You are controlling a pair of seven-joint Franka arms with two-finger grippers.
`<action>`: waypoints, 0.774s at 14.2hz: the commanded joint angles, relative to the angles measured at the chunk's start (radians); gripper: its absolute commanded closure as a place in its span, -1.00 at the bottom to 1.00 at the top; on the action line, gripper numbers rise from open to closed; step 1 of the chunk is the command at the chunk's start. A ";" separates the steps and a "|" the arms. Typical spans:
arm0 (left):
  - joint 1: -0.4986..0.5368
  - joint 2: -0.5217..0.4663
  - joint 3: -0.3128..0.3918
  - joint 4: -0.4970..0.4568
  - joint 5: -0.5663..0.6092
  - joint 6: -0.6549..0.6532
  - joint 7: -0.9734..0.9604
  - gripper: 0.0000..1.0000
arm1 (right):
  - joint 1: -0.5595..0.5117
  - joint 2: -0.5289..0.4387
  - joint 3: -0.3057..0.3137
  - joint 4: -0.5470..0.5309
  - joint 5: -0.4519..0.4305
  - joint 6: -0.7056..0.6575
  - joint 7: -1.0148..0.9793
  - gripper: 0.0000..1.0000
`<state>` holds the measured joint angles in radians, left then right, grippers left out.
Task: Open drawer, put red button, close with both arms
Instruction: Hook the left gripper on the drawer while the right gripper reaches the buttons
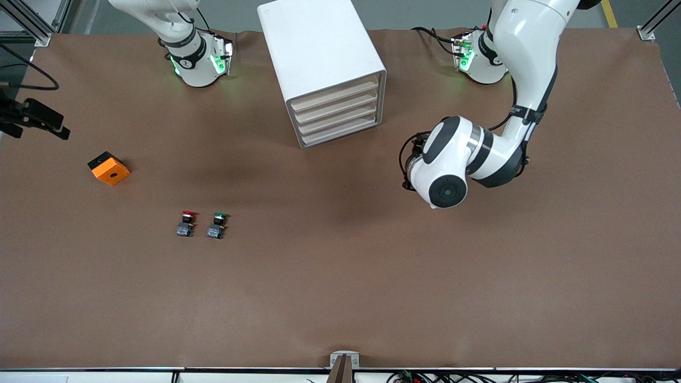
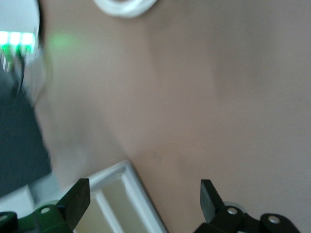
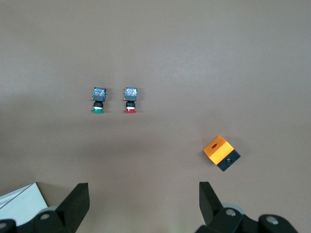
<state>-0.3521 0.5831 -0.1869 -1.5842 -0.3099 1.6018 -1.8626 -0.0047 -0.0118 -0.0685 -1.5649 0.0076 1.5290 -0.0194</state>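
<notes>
Two little push buttons are the closest things to the front camera, lying side by side on the brown table [image 1: 340, 298] with a small gap between them. The red button [image 1: 185, 224] is the one toward the right arm's end, the green button [image 1: 216, 225] sits just beside it toward the left arm's end. Both lie on their sides with the caps pointing toward the robot bases. You can see the same pair from the right wrist view too, red button [image 3: 130, 99] next to the green one [image 3: 98, 100].

Farther from the camera and more toward the right arm's end there's an orange block [image 1: 109, 168] with a black side and a small hole on its top face, well apart from the buttons.

White cabinet [image 1: 323, 69] stands between the two bases, turned at an angle, with four cream drawer fronts stacked up. All four look pushed in, including the top drawer [image 1: 336, 94].

Left gripper [image 2: 141, 196] has its fingers spread wide with nothing between them, hovering over bare table just off a corner of the cabinet's front. The left arm's big elbow joint hangs over the table near that side of the cabinet.

Right gripper [image 3: 142, 194] is also spread wide and holding nothing, up high over the table looking down on the buttons and the orange block.
</notes>
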 commanded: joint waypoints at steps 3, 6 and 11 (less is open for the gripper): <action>-0.028 0.089 0.000 0.023 -0.200 -0.049 -0.156 -1.00 | 0.000 0.102 0.003 0.025 -0.003 0.013 -0.008 -1.00; -0.034 0.122 0.000 0.019 -0.336 -0.049 -0.187 -1.00 | 0.003 0.134 0.004 0.028 0.005 0.028 -0.008 -1.00; -0.077 0.168 0.001 0.020 -0.474 -0.049 -0.288 -0.78 | 0.069 0.174 0.006 0.020 0.003 0.112 0.013 -1.00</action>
<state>-0.4153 0.7293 -0.1886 -1.5833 -0.7427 1.5694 -2.1101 0.0286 0.1339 -0.0598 -1.5554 0.0101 1.6170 -0.0218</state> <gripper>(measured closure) 0.053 0.000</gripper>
